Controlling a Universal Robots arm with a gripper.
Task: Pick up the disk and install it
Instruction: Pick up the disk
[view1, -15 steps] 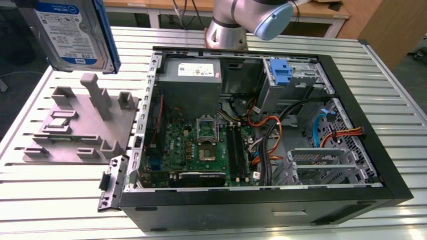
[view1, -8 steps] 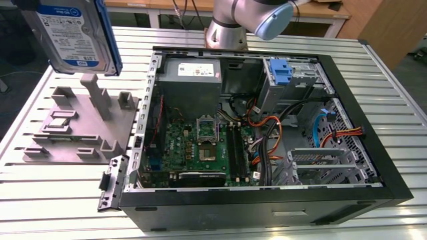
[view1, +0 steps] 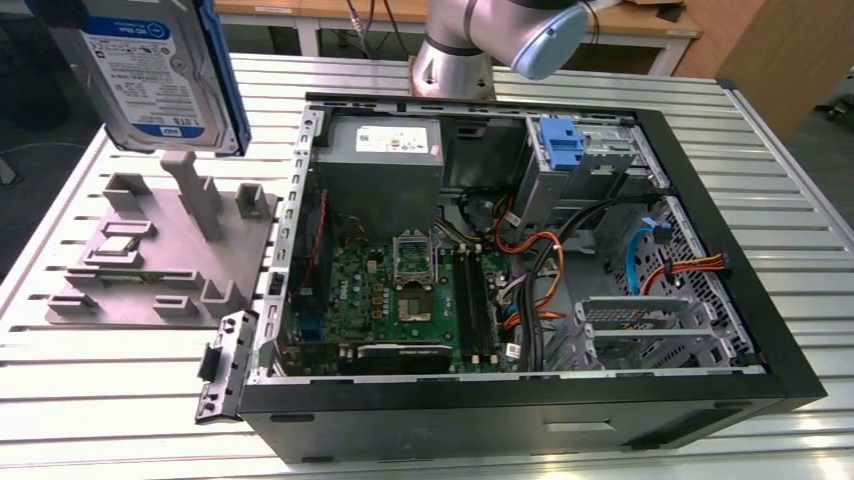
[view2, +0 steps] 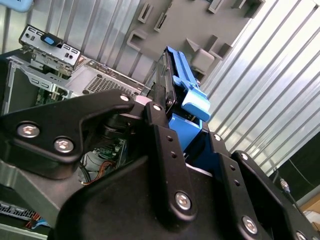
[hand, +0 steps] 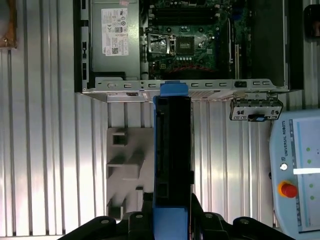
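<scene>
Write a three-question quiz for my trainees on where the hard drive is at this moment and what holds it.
1. True or false: the silver rectangular hard drive in a blue plastic carrier sits installed inside the open black computer case.
2. Multiple choice: what lies on the slatted metal table to the exterior view's left of the case? A) a grey plastic fixture block; B) a keyboard; C) a monitor.
3. Short answer: what keeps the drive off the table?

Key
1. False: it hangs in the air, outside the case.
2. A.
3. The gripper, its black fingers shut on the blue carrier.
</scene>
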